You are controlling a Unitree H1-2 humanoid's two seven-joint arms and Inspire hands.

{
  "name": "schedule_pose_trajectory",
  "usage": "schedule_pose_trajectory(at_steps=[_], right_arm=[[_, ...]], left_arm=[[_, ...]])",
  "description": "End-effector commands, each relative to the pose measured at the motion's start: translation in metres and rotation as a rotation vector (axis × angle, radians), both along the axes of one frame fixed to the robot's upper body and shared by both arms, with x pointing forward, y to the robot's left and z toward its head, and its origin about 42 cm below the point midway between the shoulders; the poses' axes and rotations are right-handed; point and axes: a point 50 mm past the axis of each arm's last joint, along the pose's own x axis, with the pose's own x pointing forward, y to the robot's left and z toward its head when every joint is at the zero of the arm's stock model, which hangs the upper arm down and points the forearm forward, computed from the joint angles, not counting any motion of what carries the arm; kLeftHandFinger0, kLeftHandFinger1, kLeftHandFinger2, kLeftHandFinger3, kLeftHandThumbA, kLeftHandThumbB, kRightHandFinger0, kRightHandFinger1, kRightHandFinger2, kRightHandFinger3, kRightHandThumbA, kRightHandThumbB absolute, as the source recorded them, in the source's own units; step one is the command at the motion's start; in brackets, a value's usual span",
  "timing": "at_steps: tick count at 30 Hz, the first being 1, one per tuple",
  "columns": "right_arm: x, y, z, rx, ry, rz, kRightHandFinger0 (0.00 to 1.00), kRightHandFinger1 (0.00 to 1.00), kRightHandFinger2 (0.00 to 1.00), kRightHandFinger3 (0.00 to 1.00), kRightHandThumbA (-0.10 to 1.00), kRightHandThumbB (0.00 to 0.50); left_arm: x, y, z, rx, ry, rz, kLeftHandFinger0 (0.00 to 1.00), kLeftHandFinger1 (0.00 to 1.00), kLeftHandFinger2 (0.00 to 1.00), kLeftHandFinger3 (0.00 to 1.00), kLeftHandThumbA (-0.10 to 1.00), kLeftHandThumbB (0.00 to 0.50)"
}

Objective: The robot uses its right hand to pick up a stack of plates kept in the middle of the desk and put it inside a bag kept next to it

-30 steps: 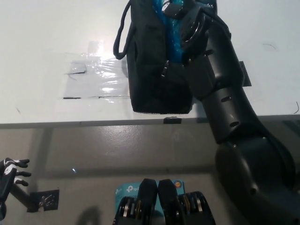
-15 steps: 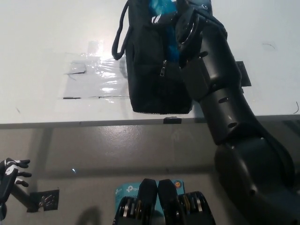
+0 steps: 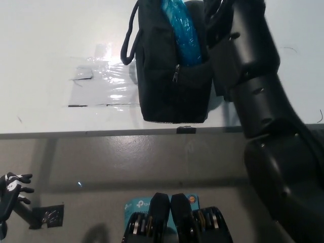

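One blue plate stack [image 3: 181,31] upright on edge, inside black bag [image 3: 167,86]

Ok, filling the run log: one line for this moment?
stage: plates placed | plates: blue-wrapped, standing in black bag | right hand: out of view, arm beside bag | left hand: resting lower left

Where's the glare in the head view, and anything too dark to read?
Head view: glare sits on the clear plastic sheet left of the black bag; the bag and black right arm merge into dark mass, detail lost; blue plates read clearly; left hand dim at lower left.
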Motion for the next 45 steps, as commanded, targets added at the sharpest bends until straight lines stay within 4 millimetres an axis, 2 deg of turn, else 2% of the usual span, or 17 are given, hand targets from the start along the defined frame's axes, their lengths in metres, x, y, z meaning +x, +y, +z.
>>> schedule_pose_trajectory(at_steps=[1, 3, 6, 7, 9, 12, 13, 14, 15, 18, 19, 22, 23, 24, 30, 40, 45], right_arm=[[-0.039, -0.02, 0.078, 0.023, -0.228, 0.06, 1.0, 1.0, 1.0, 1.0, 1.0, 0.5], [-0.06, -0.036, 0.074, 0.043, -0.254, 0.097, 1.0, 1.0, 1.0, 1.0, 1.0, 0.45], [-0.061, -0.037, 0.073, 0.041, -0.253, 0.101, 1.0, 1.0, 1.0, 1.0, 1.0, 0.453], [-0.107, -0.068, 0.044, 0.113, -0.301, 0.187, 1.0, 1.0, 1.0, 1.0, 1.0, 0.365], [-0.137, -0.085, 0.013, 0.196, -0.353, 0.209, 1.0, 1.0, 1.0, 1.0, 1.0, 0.331], [-0.14, -0.087, 0.011, 0.2, -0.356, 0.212, 1.0, 1.0, 1.0, 1.0, 0.99, 0.33], [-0.17, -0.116, -0.033, 0.241, -0.406, 0.204, 1.0, 1.0, 1.0, 1.0, 0.91, 0.179], [-0.19, -0.131, -0.057, 0.263, -0.427, 0.193, 0.99, 1.0, 1.0, 1.0, 0.85, 0.211], [-0.202, -0.145, -0.081, 0.286, -0.431, 0.177, 0.83, 0.92, 0.98, 1.0, 0.78, 0.178], [-0.206, -0.149, -0.087, 0.291, -0.433, 0.177, 0.74, 0.8, 0.85, 0.93, 0.77, 0.172], [-0.226, -0.182, -0.157, 0.387, -0.354, 0.128, 0.45, 0.53, 0.72, 0.81, 0.59, 0.119], [-0.241, -0.205, -0.201, 0.469, -0.312, 0.113, 0.31, 0.41, 0.71, 0.83, 0.42, 0.103], [-0.245, -0.21, -0.216, 0.496, -0.295, 0.097, 0.38, 0.51, 0.74, 0.84, 0.39, 0.116], [-0.258, -0.222, -0.255, 0.535, -0.262, 0.058, 0.44, 0.57, 0.79, 0.89, 0.36, 0.11], [-0.285, -0.236, -0.321, 0.619, -0.312, 0.044, 0.54, 0.63, 0.77, 0.86, 0.18, 0.146], [-0.301, -0.253, -0.371, 0.661, -0.265, -0.011, 0.5, 0.56, 0.69, 0.82, 0.23, 0.182], [-0.296, -0.26, -0.395, 0.689, -0.17, -0.069, 0.37, 0.45, 0.58, 0.8, 0.17, 0.201]], left_arm=[[0.0, 0.003, 0.006, 0.047, -0.027, 0.01, 0.36, 0.45, 0.59, 0.63, 0.5, 0.0], [0.0, 0.003, 0.006, 0.046, -0.029, 0.007, 0.36, 0.45, 0.59, 0.63, 0.5, 0.0], [0.0, 0.003, 0.006, 0.046, -0.029, 0.007, 0.36, 0.44, 0.59, 0.63, 0.49, 0.0], [0.0, 0.001, 0.007, 0.053, -0.028, 0.006, 0.36, 0.44, 0.58, 0.64, 0.49, 0.0], [-0.005, 0.004, 0.007, 0.07, -0.024, 0.01, 0.35, 0.44, 0.58, 0.65, 0.52, 0.0], [-0.005, 0.004, 0.007, 0.07, -0.024, 0.01, 0.35, 0.44, 0.58, 0.65, 0.53, 0.0], [-0.005, 0.003, 0.007, 0.066, -0.028, 0.009, 0.34, 0.42, 0.57, 0.64, 0.53, 0.0], [-0.004, 0.003, 0.006, 0.063, -0.029, 0.01, 0.33, 0.42, 0.56, 0.63, 0.53, 0.0], [-0.004, 0.003, 0.006, 0.061, -0.027, 0.012, 0.34, 0.43, 0.57, 0.64, 0.52, 0.0], [-0.004, 0.003, 0.006, 0.061, -0.027, 0.012, 0.34, 0.43, 0.57, 0.64, 0.52, 0.0], [-0.002, 0.007, 0.008, 0.073, -0.033, 0.011, 0.33, 0.42, 0.56, 0.63, 0.5, 0.0], [-0.003, 0.007, 0.009, 0.073, -0.039, 0.011, 0.32, 0.41, 0.56, 0.61, 0.49, 0.0], [-0.004, 0.007, 0.009, 0.071, -0.042, 0.011, 0.32, 0.4, 0.55, 0.6, 0.49, 0.0], [-0.004, 0.008, 0.009, 0.062, -0.047, 0.012, 0.3, 0.39, 0.54, 0.59, 0.5, 0.0], [-0.005, 0.009, 0.009, 0.059, -0.046, 0.015, 0.32, 0.4, 0.52, 0.57, 0.52, 0.0], [-0.005, 0.009, 0.008, 0.062, -0.047, 0.016, 0.29, 0.39, 0.52, 0.56, 0.56, 0.0], [-0.006, 0.008, 0.01, 0.062, -0.038, 0.008, 0.3, 0.4, 0.53, 0.58, 0.56, 0.0]])
